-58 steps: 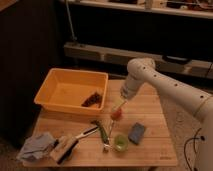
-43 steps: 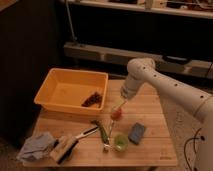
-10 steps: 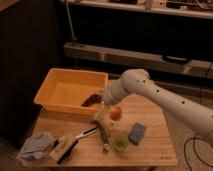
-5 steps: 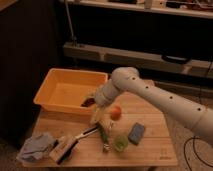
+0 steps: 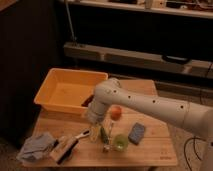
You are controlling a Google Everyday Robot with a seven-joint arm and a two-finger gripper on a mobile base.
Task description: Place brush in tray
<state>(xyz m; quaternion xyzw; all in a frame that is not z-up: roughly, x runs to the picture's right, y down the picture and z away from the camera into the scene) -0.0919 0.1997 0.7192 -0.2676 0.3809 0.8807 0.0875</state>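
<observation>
The slim brush (image 5: 82,134) lies on the wooden table (image 5: 150,151), its pale middle section showing just left of my gripper. My gripper (image 5: 95,129) hangs well above the table in front of the tray's near right corner, near the brush; the arm hides the brush's right end. The yellow-orange tray (image 5: 67,90) stands at the table's back left, with a small dark thing (image 5: 87,101) in its near right corner.
A chunky wooden block brush (image 5: 64,149) and a blue-grey cloth (image 5: 35,146) lie front left. A long green item (image 5: 105,136), a green cup (image 5: 120,142), an orange ball (image 5: 116,112) and a blue sponge (image 5: 136,133) lie right of the gripper. Dark shelving stands behind.
My arm has swung left from over the orange ball, bringing the gripper well above the table near the slim brush. The objects have not moved.
</observation>
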